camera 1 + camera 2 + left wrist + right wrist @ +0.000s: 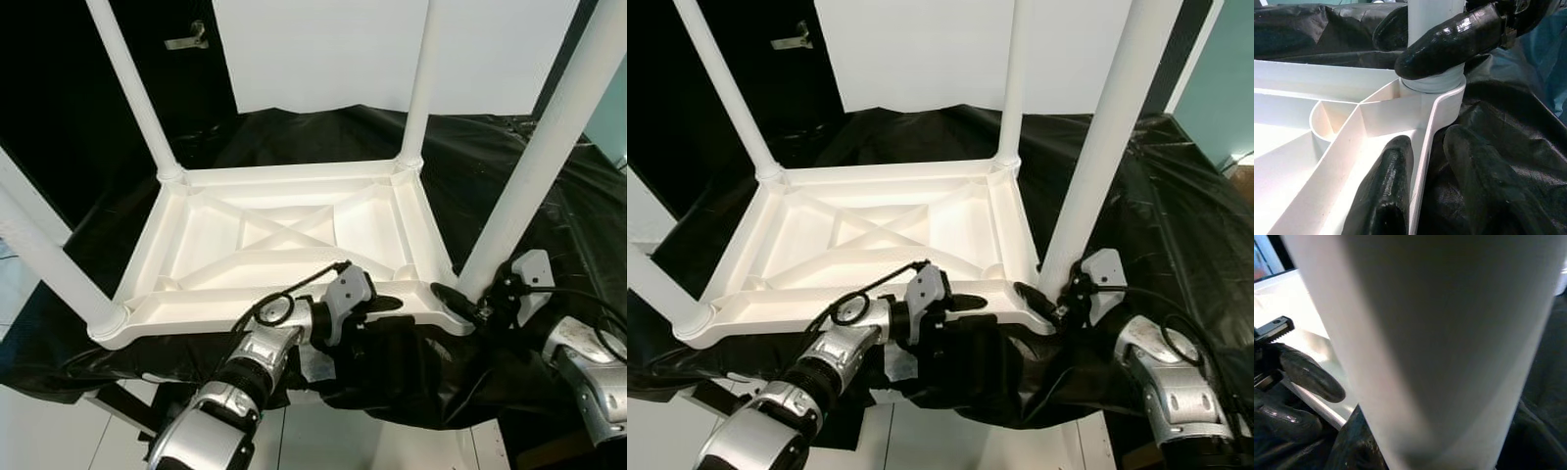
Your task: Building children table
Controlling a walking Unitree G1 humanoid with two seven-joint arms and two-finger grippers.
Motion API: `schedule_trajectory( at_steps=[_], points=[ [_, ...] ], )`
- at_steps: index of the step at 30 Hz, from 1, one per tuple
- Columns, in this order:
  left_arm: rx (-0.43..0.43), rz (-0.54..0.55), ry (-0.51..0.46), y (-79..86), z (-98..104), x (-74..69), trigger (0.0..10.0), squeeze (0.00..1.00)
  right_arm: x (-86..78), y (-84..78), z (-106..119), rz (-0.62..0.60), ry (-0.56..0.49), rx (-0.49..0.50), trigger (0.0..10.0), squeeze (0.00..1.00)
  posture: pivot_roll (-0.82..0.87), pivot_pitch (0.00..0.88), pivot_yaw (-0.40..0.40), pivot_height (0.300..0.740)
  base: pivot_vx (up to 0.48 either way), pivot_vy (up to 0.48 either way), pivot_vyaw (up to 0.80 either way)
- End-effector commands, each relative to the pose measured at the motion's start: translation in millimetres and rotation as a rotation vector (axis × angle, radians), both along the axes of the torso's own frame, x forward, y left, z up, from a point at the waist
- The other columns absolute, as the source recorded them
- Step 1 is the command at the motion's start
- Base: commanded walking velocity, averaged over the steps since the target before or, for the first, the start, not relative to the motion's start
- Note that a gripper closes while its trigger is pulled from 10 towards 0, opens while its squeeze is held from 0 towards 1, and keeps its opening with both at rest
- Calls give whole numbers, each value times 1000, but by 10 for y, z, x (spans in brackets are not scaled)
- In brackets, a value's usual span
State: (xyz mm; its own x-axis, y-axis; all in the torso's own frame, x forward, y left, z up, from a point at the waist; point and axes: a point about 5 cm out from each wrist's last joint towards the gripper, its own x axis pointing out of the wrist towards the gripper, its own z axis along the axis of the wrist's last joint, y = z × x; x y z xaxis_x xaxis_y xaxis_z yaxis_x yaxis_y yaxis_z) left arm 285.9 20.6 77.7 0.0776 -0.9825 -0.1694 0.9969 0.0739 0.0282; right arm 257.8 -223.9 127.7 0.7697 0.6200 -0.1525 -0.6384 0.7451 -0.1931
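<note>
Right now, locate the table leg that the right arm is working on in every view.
Left eye view: leg rising from the tabletop's near right corner.
Right eye view: same leg, right of centre.
Left wrist view: its base at the top.
Right wrist view: close up.
Shared landmark: corner socket.

One upturned white tabletop (284,245) is being shown, lying on one black sheet (549,206). Four white legs are being counted on it: far left (132,93), far right (423,78), near left (44,259) and near right (544,147). Two end effectors are being seen: left end effector (392,305) and right end effector (460,304).
</note>
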Motion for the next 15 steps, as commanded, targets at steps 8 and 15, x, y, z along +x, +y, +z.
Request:
schedule_trajectory(
  at_steps=[8,15],
  points=[
    [146,-42,164,143,-402,-212,10000,0,20,104,-160,-141,7,19,0,0,-114,0,24,740,0,0,0],
    [147,-45,161,136,-403,-217,10000,0,-97,333,-342,-587,-113,142,0,0,-108,0,19,740,0,0,0]
  ],
)
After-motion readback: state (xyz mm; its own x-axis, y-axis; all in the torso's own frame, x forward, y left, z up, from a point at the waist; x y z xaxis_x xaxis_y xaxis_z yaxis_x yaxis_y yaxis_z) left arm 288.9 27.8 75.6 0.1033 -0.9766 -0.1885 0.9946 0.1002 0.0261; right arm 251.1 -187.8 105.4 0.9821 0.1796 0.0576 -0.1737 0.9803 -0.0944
